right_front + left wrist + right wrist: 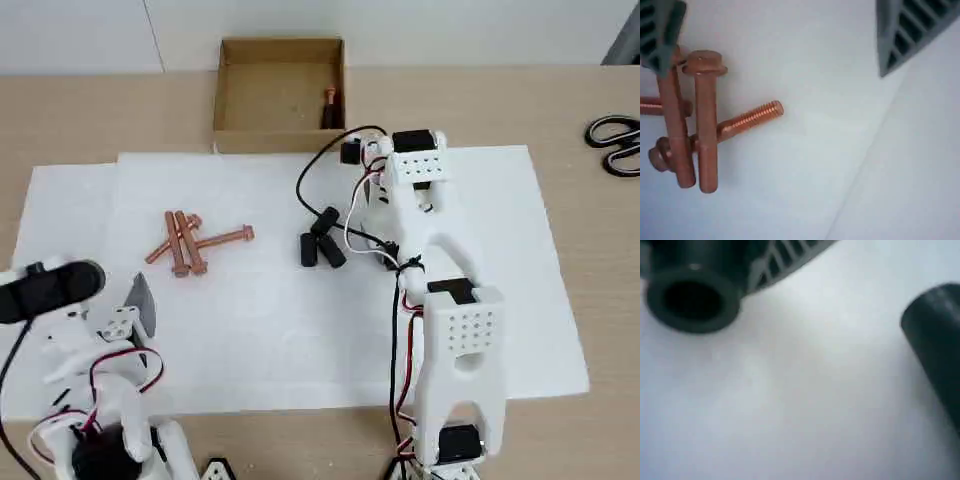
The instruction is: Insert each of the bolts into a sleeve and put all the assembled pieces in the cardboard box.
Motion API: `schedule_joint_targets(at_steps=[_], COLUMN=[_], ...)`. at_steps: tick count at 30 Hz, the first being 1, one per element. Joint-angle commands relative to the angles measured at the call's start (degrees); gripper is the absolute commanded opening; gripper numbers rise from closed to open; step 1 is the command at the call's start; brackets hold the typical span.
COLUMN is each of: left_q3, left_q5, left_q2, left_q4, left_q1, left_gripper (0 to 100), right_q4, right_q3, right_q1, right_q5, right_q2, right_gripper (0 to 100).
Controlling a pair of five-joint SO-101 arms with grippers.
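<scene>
Bolts [190, 243] are a shiny copper colour, sleeves [322, 245] plain black, cardboard box [228, 100] brown. The sheet [260, 340] is white, the table [70, 120] light tan. Arms [460, 340] are white with black bits, scissors [615, 143] black.

Light wooden table [90, 110], a white foam sheet [260, 330] spread over its middle, the cardboard box [270, 142] against the sheet's far edge, scissors [615, 145] lying out right.

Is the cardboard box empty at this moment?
No, one assembled piece, a copper bolt in a black sleeve, lies inside the cardboard box against its right wall.
</scene>
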Motion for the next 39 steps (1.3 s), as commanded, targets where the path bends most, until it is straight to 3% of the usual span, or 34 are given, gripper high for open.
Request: schedule_joint_targets(at_steps=[1, 5, 14, 20, 23, 31, 39], left_q3=[-11.12, -24.57, -50.68, -61.14, -64.04, -73.27, -82.86], left_q5=[-0.35, -0.26, -1.14, -24.7, -31.74, -34.9, -37.54], left_q2=[12.13, 31.03, 69.54, 87.74, 94.59, 109.45, 122.46], left_q4=[0.26, 0.79, 10.46, 16.53, 15.47, 7.65, 7.38], left_q1=[0.18, 0.44, 9.14, 19.87, 24.0, 25.93, 25.67], left_gripper=[26, 25, 25, 25, 25, 25, 25], right_q4=[1.19, 1.19, 1.27, 1.27, 1.27, 1.27, 1.27], right_q3=[-0.7, -0.44, 1.76, 2.11, 2.11, 2.11, 2.11], right_q1=[0.31, 0.31, 0.48, 0.48, 0.48, 0.48, 0.31], right_q5=[0.53, 0.53, 0.53, 0.53, 0.53, 0.18, 0.18], right_q2=[-8.92, -13.05, -13.05, -13.14, -13.14, -13.14, -13.05], right_gripper=[0.5, 0.4, 0.4, 0.4, 0.4, 0.4, 0.4])
